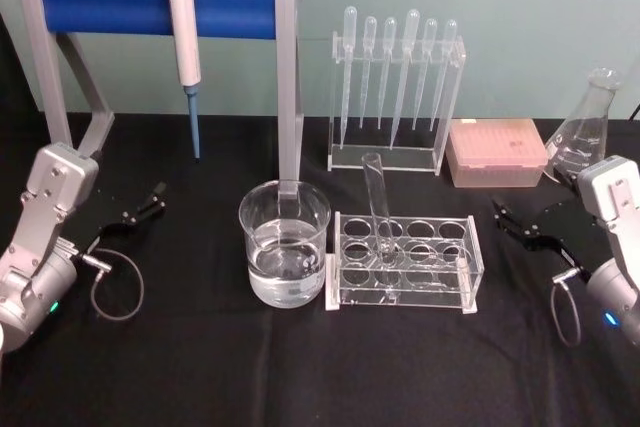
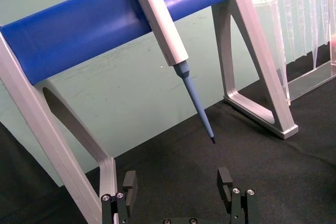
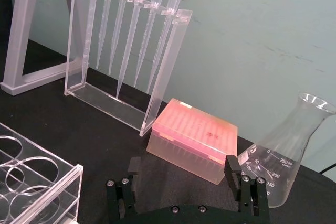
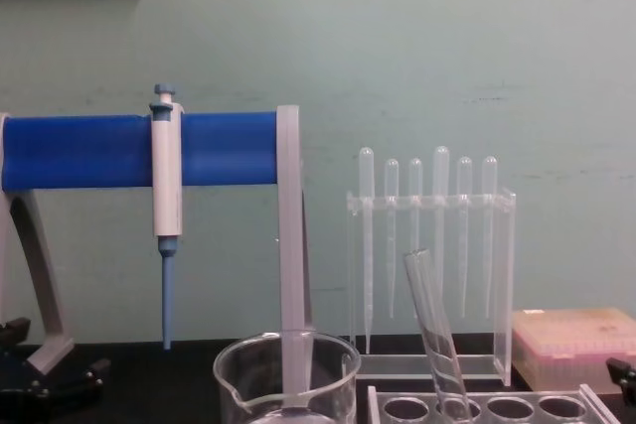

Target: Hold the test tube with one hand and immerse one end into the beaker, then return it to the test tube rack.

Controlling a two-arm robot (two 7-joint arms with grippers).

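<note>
Head view has the test tube (image 1: pixel 378 205) standing tilted in a hole in the left half of the clear rack (image 1: pixel 404 263), its rim leaning toward the beaker's side. The beaker (image 1: pixel 285 243), part-filled with clear liquid, sits just beside the rack on its left. The left pincer (image 1: pixel 141 209) hangs low over the black surface (image 1: pixel 300 367), well left of the beaker, and the right pincer (image 1: pixel 519 221) is near the rack's right end. In the wrist views each pincer's fingers (image 2: pixel 129 184) stand spread apart with nothing between them. The task looks to be at its opening step, the tube not yet grasped. The next move likely calls for one pincer, probably the nearer right one, to reach the tube's upper part above the rack, close gently, and lift along its tilt so the glass clears the hole.
</note>
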